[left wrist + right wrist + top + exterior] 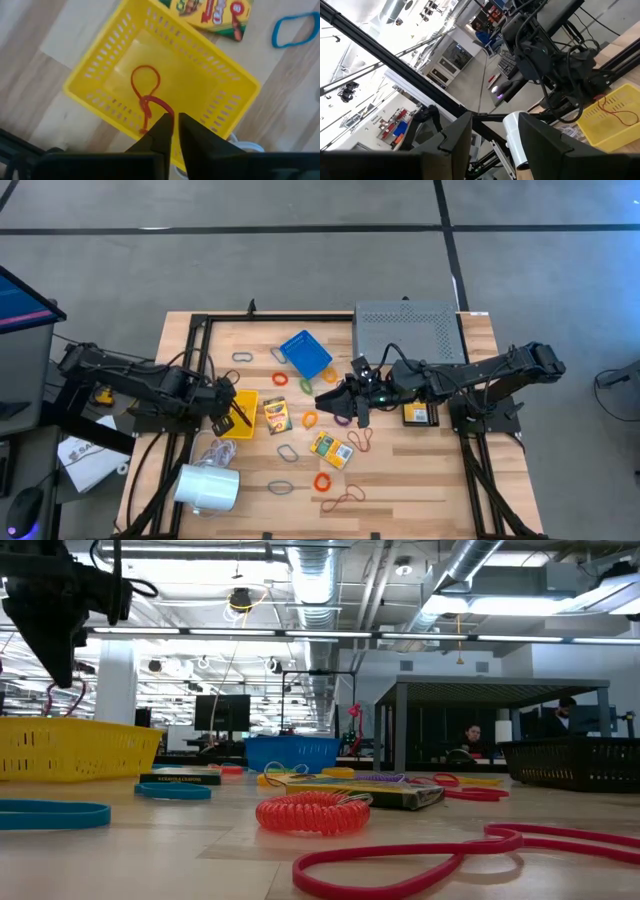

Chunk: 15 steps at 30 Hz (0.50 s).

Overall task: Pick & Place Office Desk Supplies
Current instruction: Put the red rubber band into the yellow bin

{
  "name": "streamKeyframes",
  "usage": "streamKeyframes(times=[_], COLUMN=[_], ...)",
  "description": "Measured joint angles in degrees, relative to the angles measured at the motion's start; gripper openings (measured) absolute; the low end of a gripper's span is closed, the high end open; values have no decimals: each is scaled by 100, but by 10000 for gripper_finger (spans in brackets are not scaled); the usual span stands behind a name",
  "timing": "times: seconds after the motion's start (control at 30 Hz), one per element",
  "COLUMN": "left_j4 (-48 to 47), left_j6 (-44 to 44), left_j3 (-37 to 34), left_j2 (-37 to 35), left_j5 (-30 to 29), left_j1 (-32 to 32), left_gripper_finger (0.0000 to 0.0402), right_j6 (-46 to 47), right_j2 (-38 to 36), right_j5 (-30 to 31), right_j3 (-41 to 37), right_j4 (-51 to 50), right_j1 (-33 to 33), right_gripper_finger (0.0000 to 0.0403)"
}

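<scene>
Right now the left gripper (175,131) hangs over the yellow basket (100,65), its two fingers (159,135) a narrow slit apart. A red rubber band (146,91) sits just ahead of the fingertips: its loop lies on the basket floor and its tail runs up to the tips. Whether the fingers pinch that tail or have let it go, I cannot tell. Just beyond the basket from this gripper lies a crayon box (212,14), with a blue rubber band (292,31) farther off to one side.

Seen from above, the right gripper (340,402) is raised over the middle of the table (400,480), fingers spread and holding nothing. A purple rubber band (343,420) lies just under it and an orange rubber band (310,420) just beside it on the basket side. A second crayon box (332,450) lies near it toward the front edge, a blue basket (306,352) toward the back, and a grey shelf (408,330) behind its arm. A white cylinder (208,487) lies on its side near the front corner below the left arm.
</scene>
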Motion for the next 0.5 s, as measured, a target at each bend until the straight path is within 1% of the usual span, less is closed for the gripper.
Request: streamKeyframes(times=[0.07, 0.2, 0.4, 0.5], left_j4=[5, 103, 727, 828], left_j6=[9, 7, 7, 7], left_j3=[0, 0, 0, 2], left_j2=[90, 247, 280, 257], left_j5=[101, 115, 135, 167], left_j1=[0, 0, 0, 0], left_gripper_finger=[51, 92, 146, 166], right_j6=[-1, -2, -2, -2], right_j2=[0, 0, 0, 0], right_j5=[0, 0, -94, -142], right_j3=[0, 0, 0, 0], right_j4=[-8, -6, -6, -4], right_j1=[0, 0, 0, 0], right_gripper_finger=[159, 159, 159, 159])
